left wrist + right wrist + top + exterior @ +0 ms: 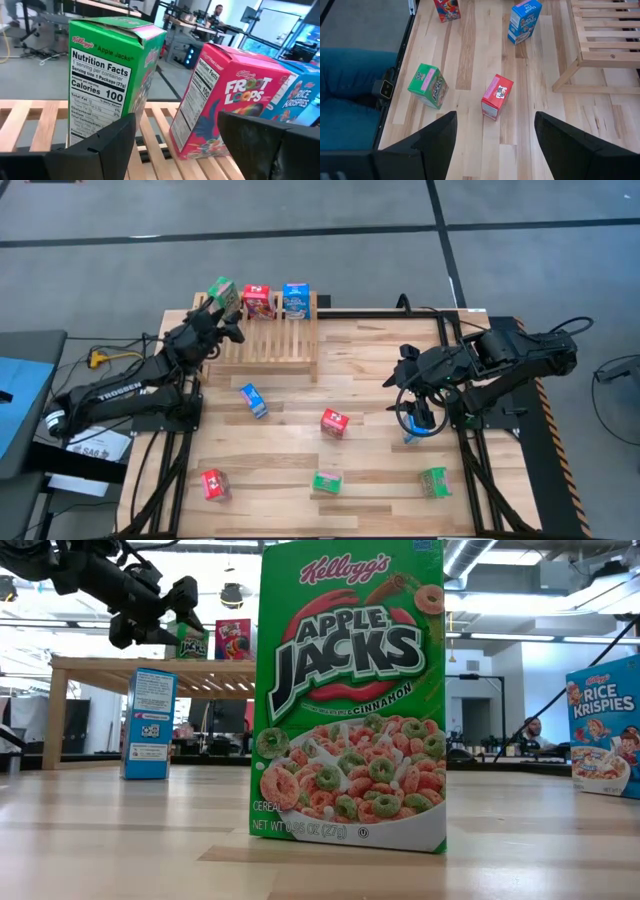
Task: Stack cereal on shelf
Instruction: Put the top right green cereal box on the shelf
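While three boxes already stand in a row along the far edge of the shelf [262, 337], a green box [223, 293] at its far left corner, a red box [258, 301] beside it and a blue box [296, 299] at the right, the near part of the slatted top is bare. Through the left wrist view the green box [107, 75] stands beyond the two dark fingers of the left claw [229, 320], mostly behind the left one; whether they press on the cardboard I cannot tell. The red box stands just beside the green one with a narrow gap. On the desk [380, 350], six more boxes lie scattered: a blue one [254, 400] near the shelf's near edge, a red one [334, 422] at mid-desk, a red one [214, 484] by the near left edge, a green one [327, 480] near the front, a green one [434, 481] toward the near right corner, and a blue one [414, 432] under the right arm. The right claw [408, 368] hovers over open planks right of the shelf, fingers wide apart and holding nothing. Bare desk lies between the shelf and the right arm.
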Tool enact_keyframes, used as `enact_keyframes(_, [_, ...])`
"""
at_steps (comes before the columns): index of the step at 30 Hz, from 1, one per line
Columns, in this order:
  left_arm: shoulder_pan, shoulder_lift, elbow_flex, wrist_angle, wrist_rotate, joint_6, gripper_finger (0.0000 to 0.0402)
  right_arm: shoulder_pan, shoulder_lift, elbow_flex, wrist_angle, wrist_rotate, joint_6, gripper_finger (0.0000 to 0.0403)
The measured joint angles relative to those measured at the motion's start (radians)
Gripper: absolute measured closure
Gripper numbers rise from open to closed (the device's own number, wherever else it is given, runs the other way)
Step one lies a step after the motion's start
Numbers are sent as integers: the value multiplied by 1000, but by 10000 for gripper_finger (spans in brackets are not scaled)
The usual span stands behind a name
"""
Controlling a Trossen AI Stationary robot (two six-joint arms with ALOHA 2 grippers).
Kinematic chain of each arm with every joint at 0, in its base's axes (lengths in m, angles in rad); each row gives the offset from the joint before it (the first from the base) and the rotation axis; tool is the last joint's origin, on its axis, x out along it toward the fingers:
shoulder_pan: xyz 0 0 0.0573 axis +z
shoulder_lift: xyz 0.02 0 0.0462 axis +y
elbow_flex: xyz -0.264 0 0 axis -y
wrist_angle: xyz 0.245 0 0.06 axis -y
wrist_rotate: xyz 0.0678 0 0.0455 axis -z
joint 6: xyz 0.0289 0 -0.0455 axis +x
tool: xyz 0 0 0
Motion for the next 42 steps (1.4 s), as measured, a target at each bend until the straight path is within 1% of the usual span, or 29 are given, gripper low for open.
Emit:
enact_keyframes(6, [59,29,1,3,88,-13,132,0,0,0,0,0,-8,110])
enact_keyframes(15, [95,92,1,-1,51,-9,132,0,0,0,0,0,-8,110])
enact_keyframes(19, [101,92,1,0,50,-8,132,0,0,0,0,0,-8,110])
enact_keyframes(24, [101,82,1,-18,7,-3,132,0,0,0,0,0,-8,110])
enact_keyframes(29, [100,73,1,-41,6,-6,132,0,0,0,-1,0,-9,110])
enact_keyframes(34, [95,68,1,-35,52,-9,132,0,0,0,-3,0,-9,110])
enact_keyframes(37, [96,69,1,-36,56,-15,132,0,0,0,-3,0,-9,110])
enact_keyframes(42, [94,74,1,-23,133,-44,132,0,0,0,-3,1,-9,110])
